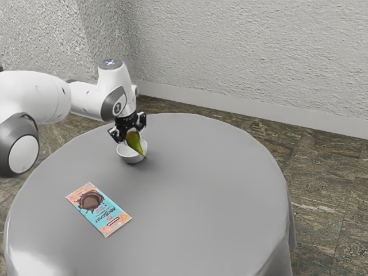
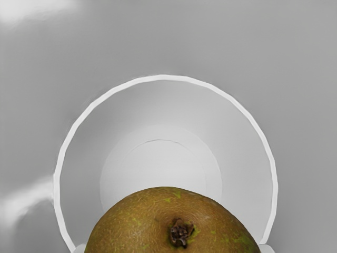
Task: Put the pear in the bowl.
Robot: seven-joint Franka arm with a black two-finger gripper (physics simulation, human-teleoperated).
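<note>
In the exterior view my black gripper (image 1: 131, 133) is shut on the green-brown pear (image 1: 134, 143), holding it over the white bowl (image 1: 132, 160). The pear hangs tilted, its narrow end pointing down across the bowl's rim on the exterior view's right. From the wrist view, the pear (image 2: 168, 226) shows its blossom end, with the pale fingertips of the gripper (image 2: 173, 249) just visible on its two sides. Beyond it lies the round bowl (image 2: 163, 158), its inner floor partly covered by the pear.
A chocolate bar in a teal and orange wrapper (image 1: 99, 209) lies flat on the grey round table (image 1: 201, 190), well apart from the bowl. The table's far edge curves behind the bowl, with a textured wall (image 1: 241, 52) farther back.
</note>
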